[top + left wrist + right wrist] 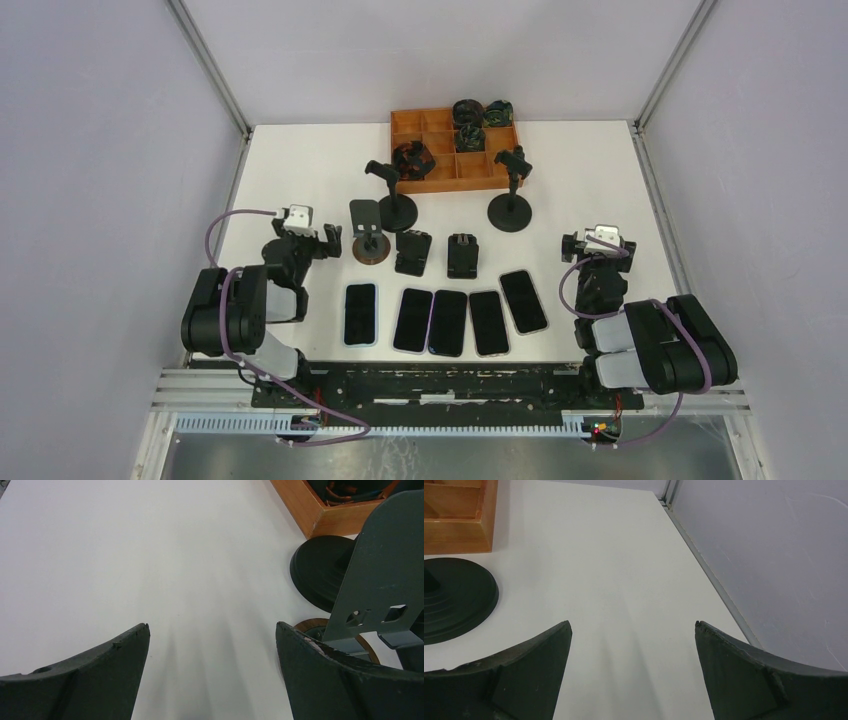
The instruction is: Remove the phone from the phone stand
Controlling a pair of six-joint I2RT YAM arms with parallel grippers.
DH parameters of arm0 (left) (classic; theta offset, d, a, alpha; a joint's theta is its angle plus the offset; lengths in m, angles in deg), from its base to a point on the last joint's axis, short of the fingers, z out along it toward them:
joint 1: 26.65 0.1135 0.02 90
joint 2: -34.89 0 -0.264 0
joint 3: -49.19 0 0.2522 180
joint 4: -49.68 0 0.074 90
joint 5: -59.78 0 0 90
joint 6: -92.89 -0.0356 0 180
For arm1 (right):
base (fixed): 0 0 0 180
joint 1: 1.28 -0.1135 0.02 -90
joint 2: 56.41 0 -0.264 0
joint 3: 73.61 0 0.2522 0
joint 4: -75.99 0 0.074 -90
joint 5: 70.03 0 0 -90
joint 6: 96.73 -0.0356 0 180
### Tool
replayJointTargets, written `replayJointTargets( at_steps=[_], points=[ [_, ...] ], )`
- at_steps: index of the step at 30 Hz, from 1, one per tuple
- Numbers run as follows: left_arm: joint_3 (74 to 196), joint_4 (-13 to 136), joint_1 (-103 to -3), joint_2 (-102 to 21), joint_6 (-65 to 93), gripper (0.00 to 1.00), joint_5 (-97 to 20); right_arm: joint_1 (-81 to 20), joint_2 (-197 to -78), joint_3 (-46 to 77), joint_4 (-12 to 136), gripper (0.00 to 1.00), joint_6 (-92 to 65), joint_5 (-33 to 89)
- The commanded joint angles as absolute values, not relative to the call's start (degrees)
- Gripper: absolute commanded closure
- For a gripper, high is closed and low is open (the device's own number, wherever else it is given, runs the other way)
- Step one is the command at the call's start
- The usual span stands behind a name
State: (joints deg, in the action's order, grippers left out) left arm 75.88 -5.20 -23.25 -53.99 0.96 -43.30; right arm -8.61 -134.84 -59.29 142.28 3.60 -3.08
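Left pincer and right pincer agape; right perhaps near table edge.

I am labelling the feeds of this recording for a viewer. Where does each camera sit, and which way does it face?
Top: above and behind the arms, looking down on the table; the left arm and right arm show.
Left wrist: low on the left gripper, facing away across the table; its open fingers show.
Right wrist: low on the right gripper, facing the far right corner; its open fingers show.
Shared: the orange tray appears in all three.
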Motion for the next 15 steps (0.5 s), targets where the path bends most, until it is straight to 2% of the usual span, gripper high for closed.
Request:
replayJointTargets(
  at_steps=[1,15],
  points=[
    [75.9,-6.42,-23.49,-53.38,2.54,0.0,-42.08,-8.33,-134.74,-65.58,144.15,0.02,3.2,-2.35],
    [76.11,-6.27,-23.57,-53.58,2.54,0.0,-41.99,-8.39,-134.72,-65.58,144.23,0.02,3.2,-2.35]
  ],
)
